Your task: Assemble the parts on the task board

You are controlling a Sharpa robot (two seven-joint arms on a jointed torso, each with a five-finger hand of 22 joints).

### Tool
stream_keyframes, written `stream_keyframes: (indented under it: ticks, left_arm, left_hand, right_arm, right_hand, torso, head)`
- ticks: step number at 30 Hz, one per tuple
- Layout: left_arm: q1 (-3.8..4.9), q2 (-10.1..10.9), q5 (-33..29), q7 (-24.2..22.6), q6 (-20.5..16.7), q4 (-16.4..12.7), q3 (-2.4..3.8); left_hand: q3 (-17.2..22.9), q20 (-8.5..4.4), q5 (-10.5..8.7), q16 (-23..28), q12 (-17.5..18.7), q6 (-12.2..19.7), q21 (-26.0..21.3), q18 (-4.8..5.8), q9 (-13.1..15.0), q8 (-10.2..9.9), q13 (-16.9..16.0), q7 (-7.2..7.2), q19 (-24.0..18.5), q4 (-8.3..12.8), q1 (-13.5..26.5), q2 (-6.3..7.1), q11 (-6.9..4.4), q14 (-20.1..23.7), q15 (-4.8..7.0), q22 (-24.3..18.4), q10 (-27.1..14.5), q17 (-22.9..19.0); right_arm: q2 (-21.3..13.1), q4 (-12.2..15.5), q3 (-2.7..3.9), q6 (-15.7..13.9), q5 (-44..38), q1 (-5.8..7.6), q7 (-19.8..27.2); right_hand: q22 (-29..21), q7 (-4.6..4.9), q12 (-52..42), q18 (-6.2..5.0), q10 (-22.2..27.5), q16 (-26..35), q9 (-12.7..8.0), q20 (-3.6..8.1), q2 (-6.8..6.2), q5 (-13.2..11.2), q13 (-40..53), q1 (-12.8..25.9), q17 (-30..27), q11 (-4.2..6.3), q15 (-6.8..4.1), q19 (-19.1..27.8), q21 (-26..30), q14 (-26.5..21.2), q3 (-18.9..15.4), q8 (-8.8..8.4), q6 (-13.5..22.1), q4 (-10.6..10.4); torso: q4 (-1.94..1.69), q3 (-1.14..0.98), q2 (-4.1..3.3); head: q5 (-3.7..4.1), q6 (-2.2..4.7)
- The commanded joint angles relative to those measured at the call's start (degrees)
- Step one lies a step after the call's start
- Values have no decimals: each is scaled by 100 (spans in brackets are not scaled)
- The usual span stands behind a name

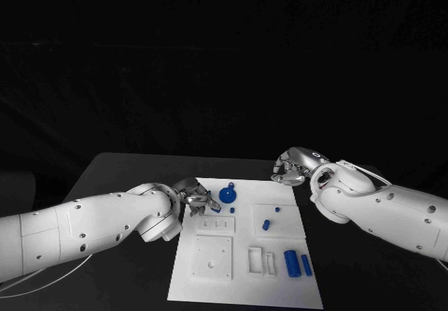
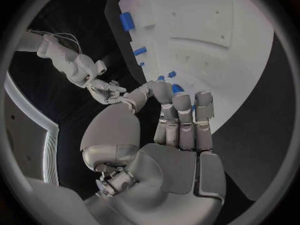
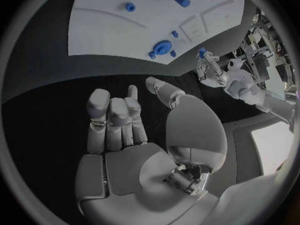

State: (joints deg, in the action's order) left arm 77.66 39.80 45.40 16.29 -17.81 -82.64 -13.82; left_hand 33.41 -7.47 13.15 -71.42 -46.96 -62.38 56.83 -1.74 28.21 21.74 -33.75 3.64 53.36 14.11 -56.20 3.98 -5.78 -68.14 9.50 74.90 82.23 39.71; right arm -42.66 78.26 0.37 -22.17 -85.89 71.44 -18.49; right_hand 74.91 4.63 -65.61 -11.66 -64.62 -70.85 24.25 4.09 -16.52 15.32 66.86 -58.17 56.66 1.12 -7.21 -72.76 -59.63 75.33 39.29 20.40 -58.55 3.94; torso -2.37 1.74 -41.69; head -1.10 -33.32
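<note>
- Task board (image 1: 280, 285): white plate at lower centre of the head view, flat on the black tabletop (image 1: 122, 170). Shallow square and slotted recesses show in its near half.
- Gear part (image 1: 228, 194): blue toothed disc with a short stem, near the board's upper edge, just beside the left hand. Judged light, rigid and smooth; best taken by the rim or the stem.
- Small pegs (image 1: 266, 224): short blue pieces at mid-board, one further up at about (image 1: 277, 210). Judged very light and apt to roll; they call for a fine fingertip pinch across the body.
- Two cylinders (image 1: 292, 263): larger blue pieces lying side by side at the board's lower right. Judged stiff and slippery; grip across the middle.
- Left hand (image 1: 198, 198): at the board's upper left corner, fingers curled in. A small blue piece (image 3: 202, 50) shows at its fingertips in the right wrist view, so it appears to pinch one; whether the grip is firm cannot be told.
- Right hand (image 1: 294, 166): over bare tabletop past the board's upper right corner, fingers curled inward, holding nothing.
</note>
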Motion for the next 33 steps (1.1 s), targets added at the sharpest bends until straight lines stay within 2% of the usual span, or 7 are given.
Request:
stream_keyframes:
  ticks: [1, 8, 15, 18, 19, 24, 33]
  left_arm:
    - [-56, -47, 288, 190, -265, 35, 9]
    - [-167, -104, 555, 217, -365, 79, 9]
    - [-231, -172, 706, 283, -341, 130, 10]
    - [-277, -201, 734, 306, -311, 170, 10]
    - [-301, -213, 758, 312, -313, 189, 10]
    - [-401, -289, 893, 311, -310, 290, 11]
    - [-492, -344, 986, 318, -286, 359, 12]
  left_hand:
    - [14, -786, 51, -158, -242, -641, 129, -35, 1483, -73, -192, -347, 54, -41, -64, -6, -31, -50, 191, 99, -34, 35]
    - [-3, -854, 141, -434, -681, -781, 394, -95, 1660, -99, -570, -421, 173, -65, -20, 1, -106, -143, 298, 75, -123, 47]
    - [0, -859, 242, -516, -799, -830, 479, -127, 1738, -97, -671, -443, 208, -74, -1, 5, -130, -184, 326, 58, -142, 32]
    - [0, -859, 249, -524, -810, -835, 487, -130, 1745, -96, -679, -446, 211, -74, 1, 4, -132, -189, 329, 56, -143, 31]
    - [-4, -861, 355, -564, -859, -869, 520, -141, 1771, -79, -712, -461, 233, -81, 16, 2, -147, -218, 345, 54, -131, 35]
    - [-10, -861, 432, -625, -940, -907, 576, -166, 1824, -58, -767, -482, 252, -83, 42, -5, -168, -242, 370, 44, -140, 29]
    - [-15, -859, 470, -689, -1017, -947, 633, -191, 1879, -32, -810, -505, 265, -78, 68, -17, -190, -269, 392, 31, -141, 19]
  right_arm:
    - [-4, -4, 10, -62, 116, 9, 112]
    - [-26, 10, 21, -66, 136, 24, 114]
    - [-32, 20, 31, -66, 136, 31, 115]
    - [-30, 26, 34, -56, 136, 31, 112]
    - [-25, 22, 34, -54, 136, 31, 112]
    - [-31, 33, 36, -49, 136, 32, 110]
    - [-31, 34, 36, -44, 136, 34, 104]
  right_hand:
    - [8, 63, 22, -334, 24, 35, -9, 29, 6, 50, -7, -50, -3, 0, -5, 18, 33, -12, -24, -39, -33, -20]
    - [11, 63, 22, -334, 23, 37, -9, 29, 8, 141, -8, -66, 0, 1, -6, 17, 34, -11, -36, -42, -34, -29]
    - [13, 63, 22, -334, 23, 39, -9, 28, 7, 185, -9, -71, 2, 0, -6, 17, 36, -10, -45, -43, -36, -34]
    - [13, 63, 22, -334, 23, 39, -9, 28, 8, 188, -9, -70, 2, 0, -6, 17, 36, -10, -46, -43, -36, -34]
    - [14, 63, 23, -334, 23, 39, -9, 28, 6, 199, -9, -70, 2, 0, -6, 17, 36, -10, -49, -43, -36, -36]
    - [15, 63, 23, -334, 24, 41, -9, 28, 5, 239, -9, -70, 3, 0, -5, 17, 37, -11, -59, -45, -36, -39]
    - [17, 64, 24, -334, 25, 43, -10, 26, 5, 271, -10, -63, 4, -1, -5, 18, 38, -11, -72, -47, -34, -47]
  torso:
    - [7, -11, 2]
    - [11, 5, -2]
    - [7, 5, -2]
    - [8, 5, -1]
    - [10, 2, -2]
    - [15, 3, -2]
    - [15, 0, -4]
  head:
    - [-22, -53]
    - [-12, -97]
    - [-5, -136]
    - [-5, -153]
    - [-8, -163]
    - [0, -187]
    - [6, -222]
